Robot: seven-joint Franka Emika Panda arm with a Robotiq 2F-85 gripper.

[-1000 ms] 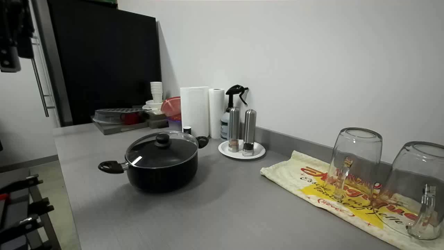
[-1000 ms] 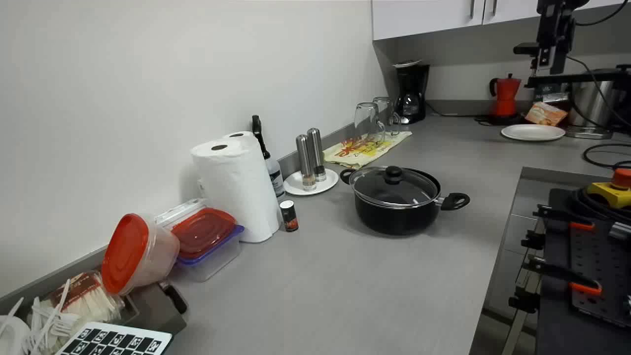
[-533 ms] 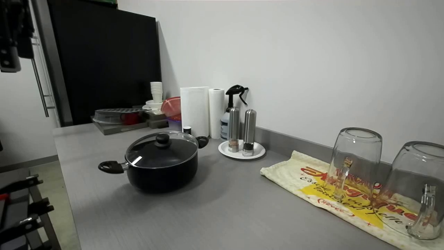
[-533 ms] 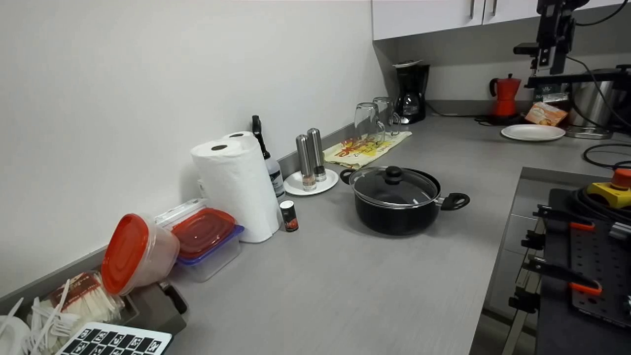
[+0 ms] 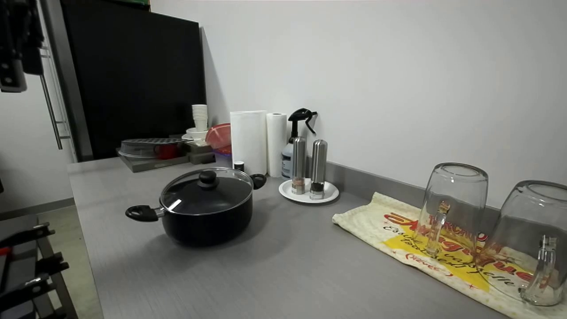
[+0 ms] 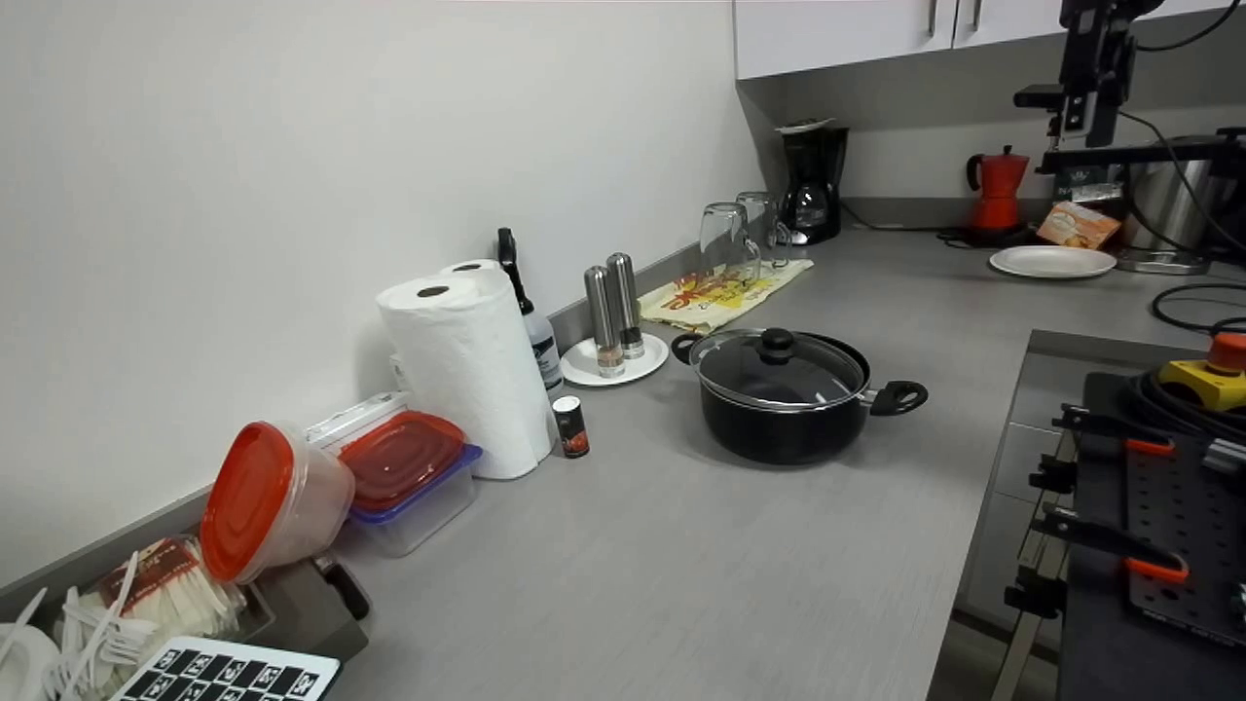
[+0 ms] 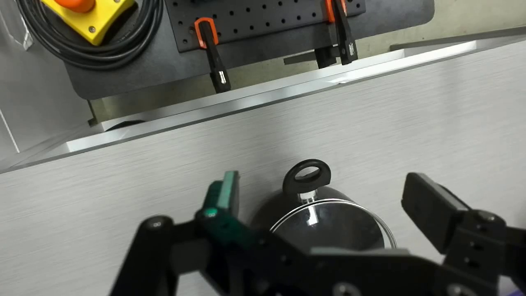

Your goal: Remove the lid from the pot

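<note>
The black pot (image 5: pixel 208 230) stands on the grey counter; it also shows in an exterior view (image 6: pixel 784 436). The domed glass lid (image 5: pixel 230 192) with its dark knob (image 5: pixel 207 178) rests on the pot, and it shows in an exterior view (image 6: pixel 769 380) too. My gripper (image 7: pixel 322 189) is open and empty, high above the counter and apart from the pot. In the wrist view part of the lid (image 7: pixel 337 224) and one pot handle (image 7: pixel 296 187) show between and beyond the fingers; the knob is hidden behind the gripper. The gripper also shows at the edge of an exterior view (image 6: pixel 1088 122).
Paper towel rolls (image 6: pixel 477 370), a white plate with two grinders (image 6: pixel 615 373) and a small jar (image 6: pixel 571 428) stand near the wall by the pot. Upturned glasses (image 5: pixel 456 190) stand on a cloth (image 5: pixel 385 221). The counter edge (image 7: pixel 246 106) faces a black base with clamps.
</note>
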